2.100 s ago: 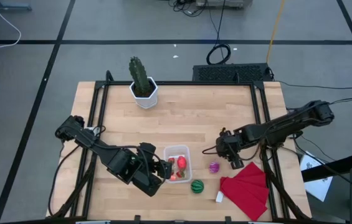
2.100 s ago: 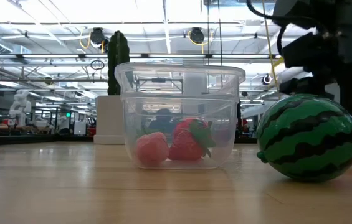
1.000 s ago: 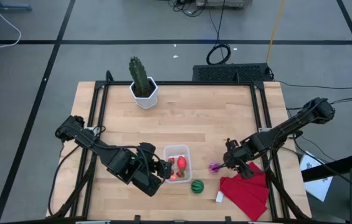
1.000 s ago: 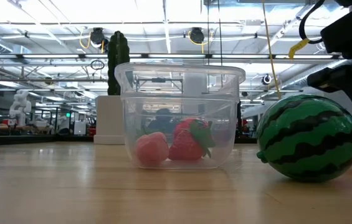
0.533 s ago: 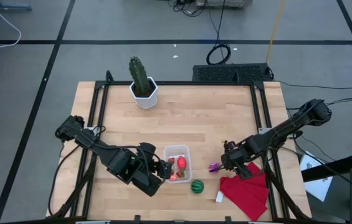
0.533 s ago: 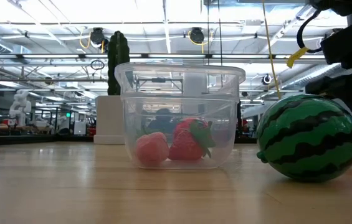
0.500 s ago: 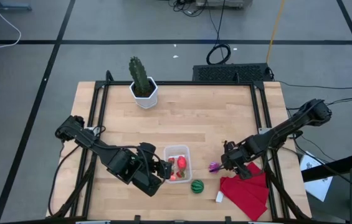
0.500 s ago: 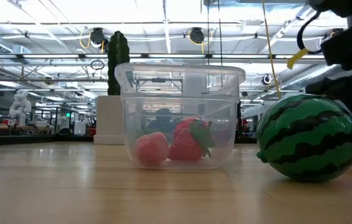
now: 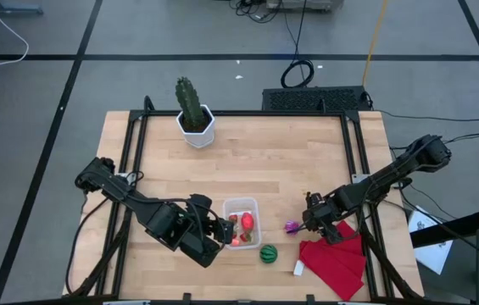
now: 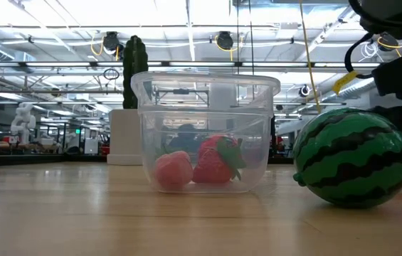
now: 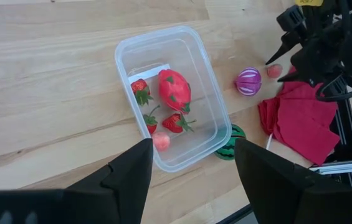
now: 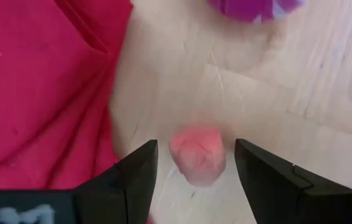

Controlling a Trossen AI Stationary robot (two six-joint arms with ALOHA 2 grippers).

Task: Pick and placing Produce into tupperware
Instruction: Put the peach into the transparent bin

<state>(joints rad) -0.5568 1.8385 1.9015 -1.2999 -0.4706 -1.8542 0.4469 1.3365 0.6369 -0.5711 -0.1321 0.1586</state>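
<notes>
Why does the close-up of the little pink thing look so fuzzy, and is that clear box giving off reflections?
In the right wrist view the small pink piece between the open fingers and the red cloth are soft and out of focus, being very near the lens. In the low view the tupperware mirrors the ceiling lights on its wall, while the striped watermelon ball stays sharp.

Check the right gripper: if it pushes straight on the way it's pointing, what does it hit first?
Most likely the small pink piece on the table, centred between the open right gripper fingers and apparently not yet touched. The purple piece lies farther along; the red cloth sits to one side.
</notes>
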